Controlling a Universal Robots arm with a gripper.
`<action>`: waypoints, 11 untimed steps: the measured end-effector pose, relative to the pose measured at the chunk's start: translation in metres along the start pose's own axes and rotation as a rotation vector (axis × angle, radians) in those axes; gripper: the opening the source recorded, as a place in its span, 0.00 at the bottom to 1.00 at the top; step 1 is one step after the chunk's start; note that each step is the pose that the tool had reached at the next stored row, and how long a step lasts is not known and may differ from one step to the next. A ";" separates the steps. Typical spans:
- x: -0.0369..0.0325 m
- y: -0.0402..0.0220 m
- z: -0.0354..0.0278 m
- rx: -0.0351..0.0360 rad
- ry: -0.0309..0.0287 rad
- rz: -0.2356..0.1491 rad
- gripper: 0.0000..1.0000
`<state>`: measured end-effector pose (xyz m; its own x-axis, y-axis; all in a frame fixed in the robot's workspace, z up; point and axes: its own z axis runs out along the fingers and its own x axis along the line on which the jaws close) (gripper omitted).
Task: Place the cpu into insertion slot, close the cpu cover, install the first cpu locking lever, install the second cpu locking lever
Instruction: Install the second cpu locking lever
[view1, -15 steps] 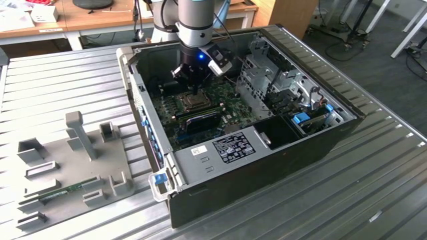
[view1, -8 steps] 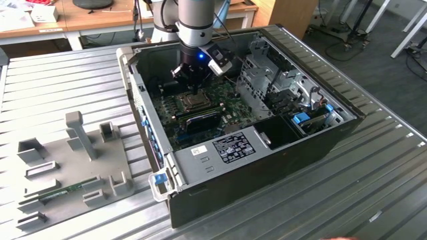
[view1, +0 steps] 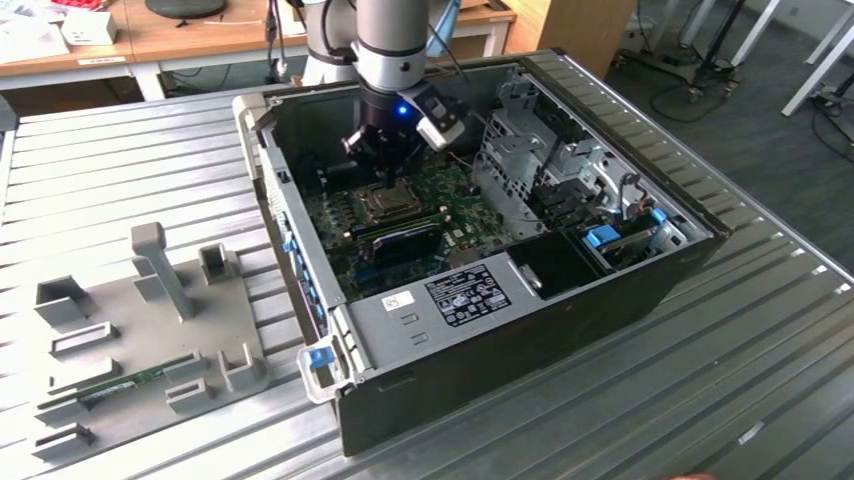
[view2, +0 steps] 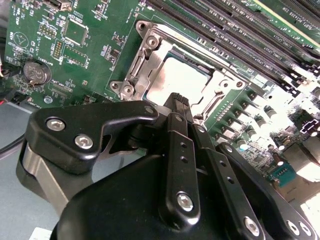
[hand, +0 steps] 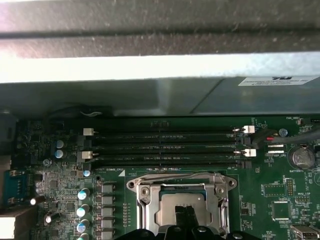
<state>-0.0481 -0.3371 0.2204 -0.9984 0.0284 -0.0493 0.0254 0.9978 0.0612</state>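
The cpu (view2: 177, 80) lies flat in its socket on the green motherboard, its dull grey top showing through the window of the cpu cover (view2: 149, 50). The cover (hand: 177, 181) is folded down over the cpu (hand: 175, 202). My gripper (view2: 182, 102) hangs just above the socket's edge, its black fingers pressed together with nothing between them. In the first wrist view the gripper (hand: 185, 212) has its fingertips over the cpu's near side. In the exterior view the gripper (view1: 387, 178) stands inside the open computer case, right over the socket (view1: 390, 205).
Memory slots (hand: 165, 145) run beside the socket, with a coin battery (hand: 301, 157) and capacitors (hand: 82, 195) nearby. The case wall (hand: 150, 70) rises behind the board. A metal drive cage (view1: 561, 170) fills the case's right. A grey fixture plate (view1: 147, 320) lies on the exterior view's left.
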 end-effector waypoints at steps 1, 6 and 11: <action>0.0000 0.0001 -0.0009 0.0000 0.0000 0.000 0.11; -0.0003 0.0004 -0.0060 -0.0001 0.0000 0.000 0.11; -0.0004 0.0004 -0.0070 0.0011 -0.0001 0.000 0.11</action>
<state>-0.0481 -0.3371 0.2274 -0.9984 0.0283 -0.0494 0.0254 0.9979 0.0601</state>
